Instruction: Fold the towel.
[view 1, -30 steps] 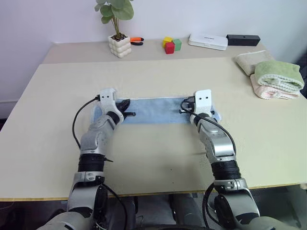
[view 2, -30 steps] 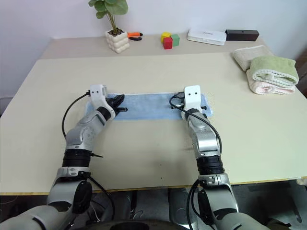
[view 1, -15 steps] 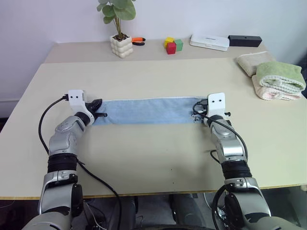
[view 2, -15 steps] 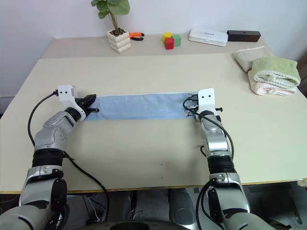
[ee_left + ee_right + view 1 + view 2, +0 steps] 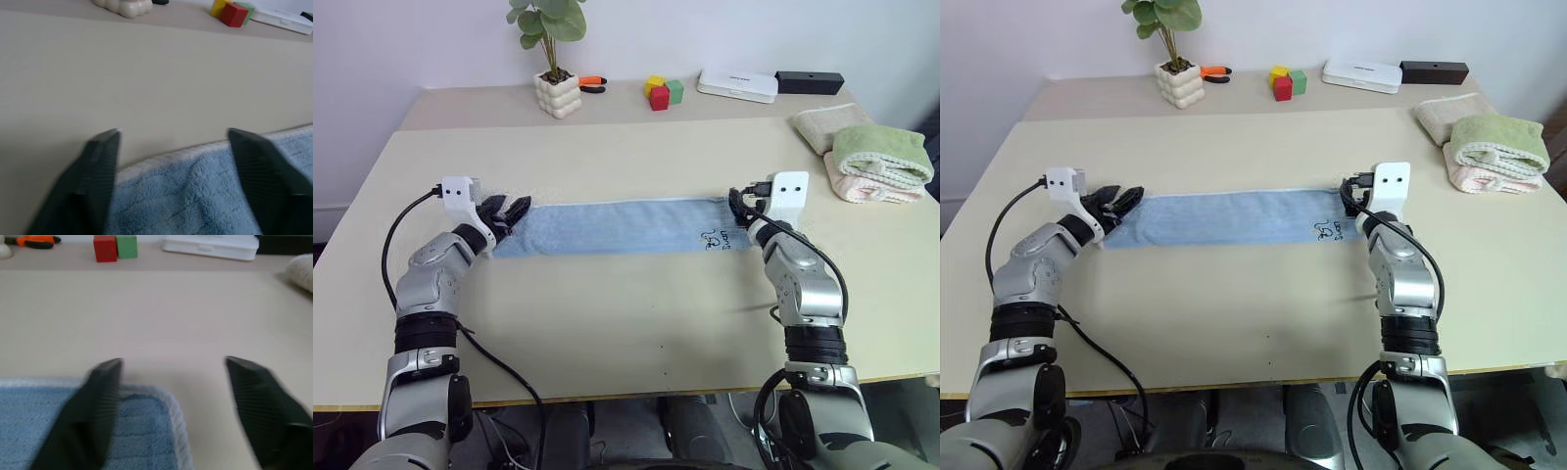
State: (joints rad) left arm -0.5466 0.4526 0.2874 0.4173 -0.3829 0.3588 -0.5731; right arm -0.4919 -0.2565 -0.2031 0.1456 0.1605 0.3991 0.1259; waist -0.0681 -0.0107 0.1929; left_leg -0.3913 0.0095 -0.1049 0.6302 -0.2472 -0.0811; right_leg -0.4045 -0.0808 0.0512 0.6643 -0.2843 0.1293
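Stretched flat, the towel (image 5: 617,226) lay as a long light blue strip across the middle of the pale surface (image 5: 636,313), its small dark embroidered mark (image 5: 713,237) near the right end on the edge closer to me. I had the left gripper (image 5: 505,212) at the strip's left end and the right gripper (image 5: 740,208) at its right end, both arms reaching forward with the towel spanning the gap between them. From the left wrist camera, I saw the two black fingers (image 5: 95,178) spread wide apart with the blue terry and its whitish hem lying loose between them, pinched by neither. From the right wrist camera, the fingers (image 5: 93,411) were likewise parted, the towel's rounded hemmed corner (image 5: 168,404) sitting beside the one finger and well short of the other. Both grippers were released, gripping nothing.

At the far edge of the surface stood a small potted plant (image 5: 553,59) in a bumpy white pot, with an orange-handled tool (image 5: 592,83) just beside it. Yellow, red and green blocks (image 5: 661,92) sat clustered further right, then a flat white box (image 5: 736,85) and a black bar-shaped object (image 5: 810,81). At the far right corner, a rolled green towel (image 5: 881,152) rested on a pink folded towel (image 5: 873,188), with a beige folded towel (image 5: 822,122) touching them on the side nearer the middle.
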